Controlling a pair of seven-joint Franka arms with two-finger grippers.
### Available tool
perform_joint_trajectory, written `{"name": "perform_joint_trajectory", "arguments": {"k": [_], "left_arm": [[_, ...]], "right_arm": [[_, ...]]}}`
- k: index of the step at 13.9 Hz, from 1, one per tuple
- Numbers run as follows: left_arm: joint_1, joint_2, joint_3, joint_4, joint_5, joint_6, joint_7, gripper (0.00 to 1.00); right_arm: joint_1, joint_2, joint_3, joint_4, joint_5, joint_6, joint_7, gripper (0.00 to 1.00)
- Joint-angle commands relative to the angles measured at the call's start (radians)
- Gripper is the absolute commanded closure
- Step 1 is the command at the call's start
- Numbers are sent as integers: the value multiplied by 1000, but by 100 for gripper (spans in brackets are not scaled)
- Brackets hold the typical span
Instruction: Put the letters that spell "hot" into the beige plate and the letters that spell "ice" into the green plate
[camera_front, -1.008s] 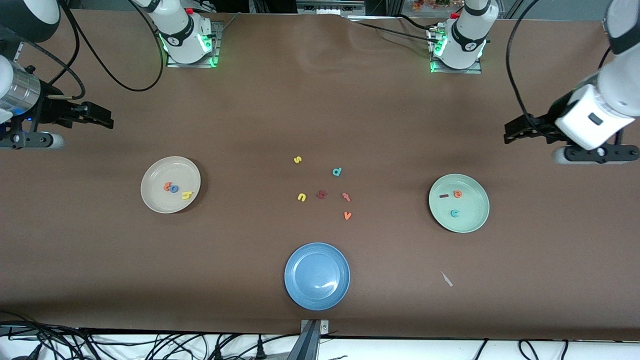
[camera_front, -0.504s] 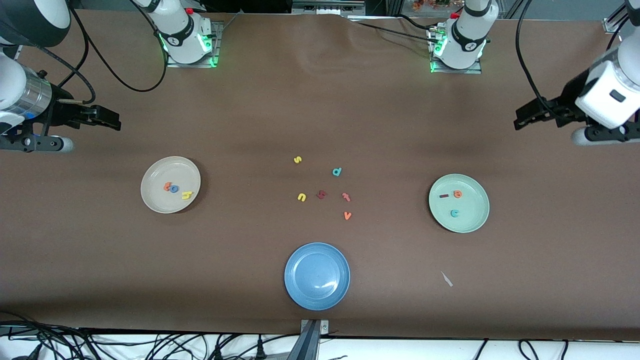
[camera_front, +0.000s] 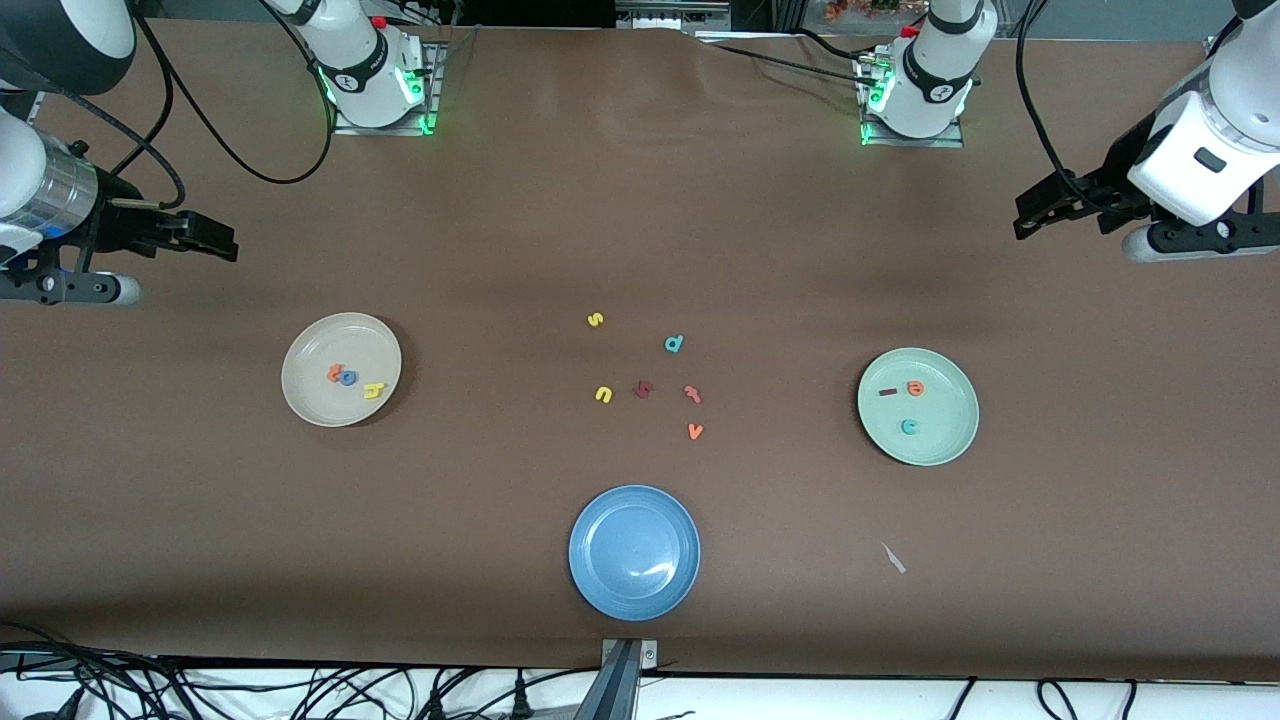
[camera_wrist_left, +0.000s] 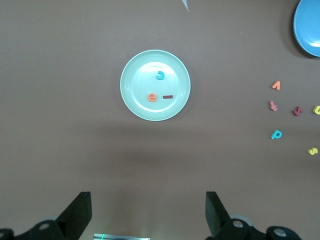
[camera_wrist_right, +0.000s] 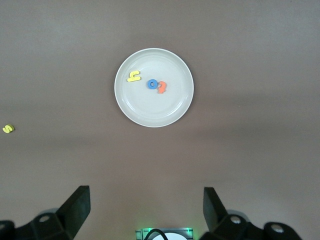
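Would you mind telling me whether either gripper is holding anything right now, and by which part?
Nothing is held. The left gripper and the right gripper both stand open and empty, each raised near its own end of the table.

Your left pincer (camera_front: 1022, 218) has risen toward the table's corner; your right pincer (camera_front: 222, 243) has stayed put.

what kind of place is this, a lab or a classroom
Most likely a robotics lab. Two arms are bolted to a brown-covered table, power cables tangle along its near edge, and foam letters are sorted into the beige plate and the green plate like a staged test, not a lesson.
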Motion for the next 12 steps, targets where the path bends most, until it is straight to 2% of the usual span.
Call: {"name": "perform_joint_trajectory", "arguments": {"k": [1,12], "left_arm": [[13,8,-14,0,23,12,-27,0],[13,8,-16,2,71,12,-27,0]], "right_arm": [[-3,-5,2,3,-4,-14,14,0],[-5,-5,1,1,-3,-14,12,0]]}}
